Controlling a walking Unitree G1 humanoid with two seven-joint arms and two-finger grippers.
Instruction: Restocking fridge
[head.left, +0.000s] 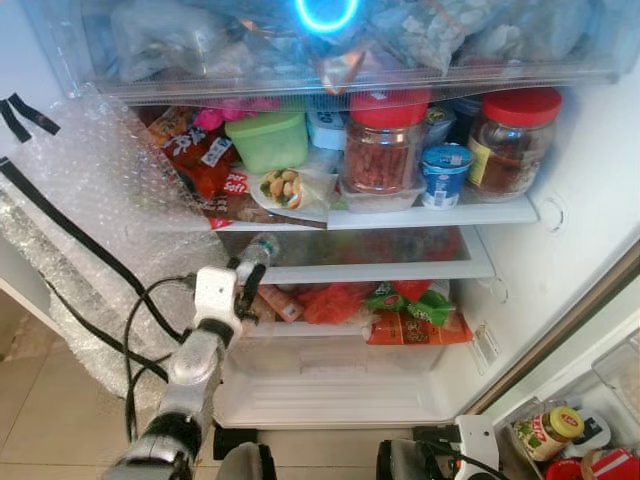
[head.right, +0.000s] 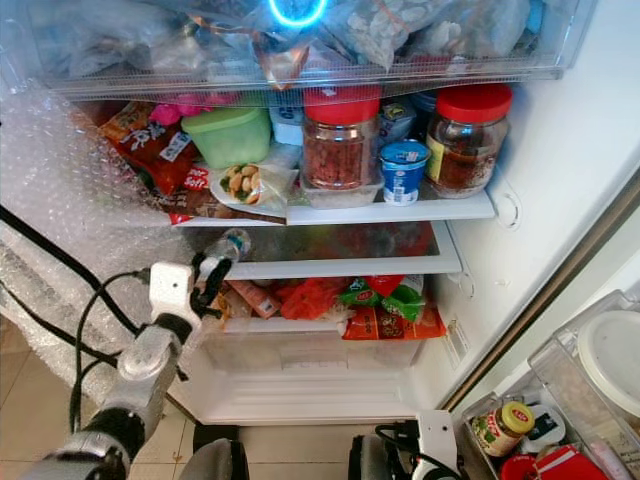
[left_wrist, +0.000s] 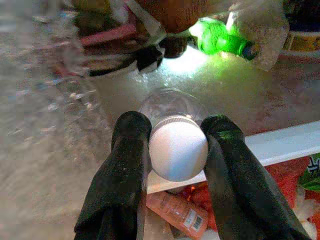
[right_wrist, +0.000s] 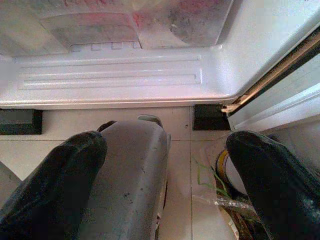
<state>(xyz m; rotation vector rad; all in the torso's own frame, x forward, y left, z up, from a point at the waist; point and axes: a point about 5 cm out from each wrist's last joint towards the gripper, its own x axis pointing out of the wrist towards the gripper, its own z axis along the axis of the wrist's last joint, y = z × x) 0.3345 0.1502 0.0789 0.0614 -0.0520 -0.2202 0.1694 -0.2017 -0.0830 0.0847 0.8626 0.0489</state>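
Between your left gripper's (left_wrist: 175, 150) black fingers, clamped at its white cap, the clear plastic bottle (head.left: 256, 250) sits at the glass shelf's (head.left: 380, 270) edge, not yet released; right gripper (right_wrist: 165, 165) hangs open.

We see a clear plastic bottle (left_wrist: 172, 107) with a matt white ribbed cap (left_wrist: 178, 148), crinkly bubble wrap (head.left: 95, 190), glossy glass jars (head.left: 385, 155) with smooth red lids, and a smooth white plastic fridge floor (right_wrist: 115, 80).

bottle (left_wrist: 172, 107) body hidden behind its cap, right gripper (head.left: 470, 440) cut off by frame edge
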